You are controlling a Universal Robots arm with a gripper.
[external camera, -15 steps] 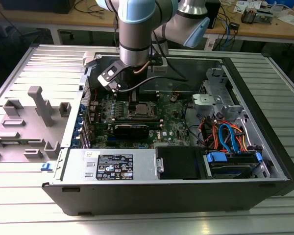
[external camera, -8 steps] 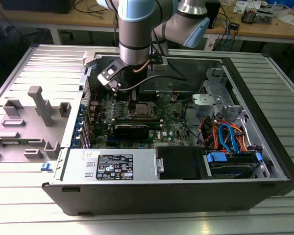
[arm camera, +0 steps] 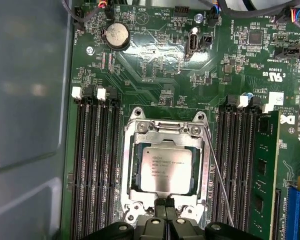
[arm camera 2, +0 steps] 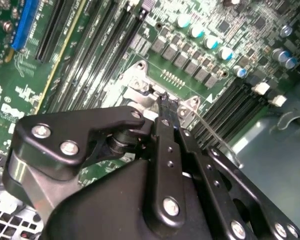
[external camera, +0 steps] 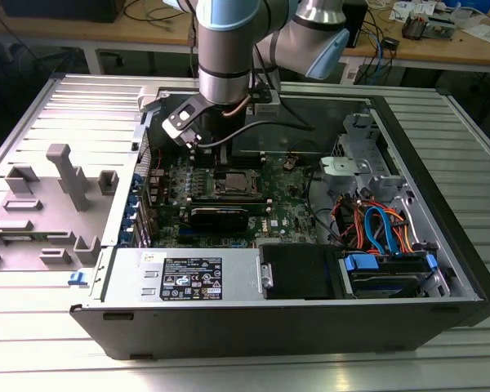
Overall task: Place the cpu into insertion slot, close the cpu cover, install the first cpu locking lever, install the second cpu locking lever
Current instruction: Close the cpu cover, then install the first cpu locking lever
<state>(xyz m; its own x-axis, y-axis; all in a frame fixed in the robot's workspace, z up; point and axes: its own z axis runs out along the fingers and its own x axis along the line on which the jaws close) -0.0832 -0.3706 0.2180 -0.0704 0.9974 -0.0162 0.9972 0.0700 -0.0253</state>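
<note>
1. Fingers of my gripper [arm camera: 164,204] were closed together, and in the first wrist view their tips touched the near edge of the cpu cover [arm camera: 126,165].
2. On the exterior view's left, grey plastic fixtures [external camera: 61,175] stood on the ribbed table [external camera: 229,367], outside the open computer case [external camera: 310,327].
3. Near the middle, my arm reached down over the green motherboard [external camera: 290,214] to the insertion slot [arm camera: 135,172].
4. The cpu [arm camera: 166,169] lay flat in the insertion slot, and the silver frame of the cpu cover lay down around it.
5. Just beside the slot, a thin wire lever [arm camera: 217,180] ran slanted across the memory slots [arm camera: 240,165].
6. On the exterior view's right, orange and blue cables [external camera: 376,224] lay inside the case.
</note>
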